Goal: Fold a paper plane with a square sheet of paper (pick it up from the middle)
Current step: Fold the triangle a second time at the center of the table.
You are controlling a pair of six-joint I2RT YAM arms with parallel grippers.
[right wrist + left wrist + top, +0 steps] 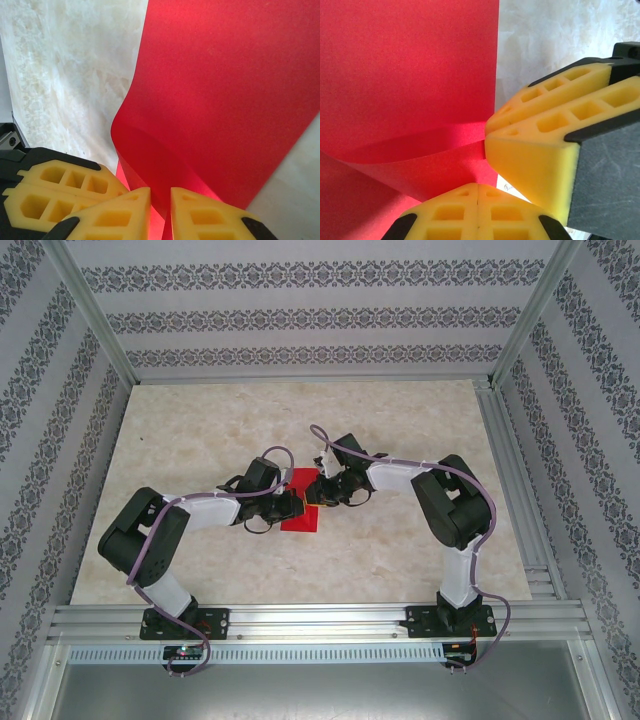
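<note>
The red paper [300, 516] lay at the middle of the table [400, 570], between both grippers, with one edge curled up off the flat part. The right gripper [161, 192] had its jaws drawn narrow with that raised fold between them. The left gripper [477, 187] had its jaws pressed fully together just beside the fold; you could not tell whether they pinched any paper.

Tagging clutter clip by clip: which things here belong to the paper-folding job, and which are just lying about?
Job: red paper sheet; left end effector; right end effector.
Not the job (fixed surroundings): marbled table; aluminium frame; patterned walls.
</note>
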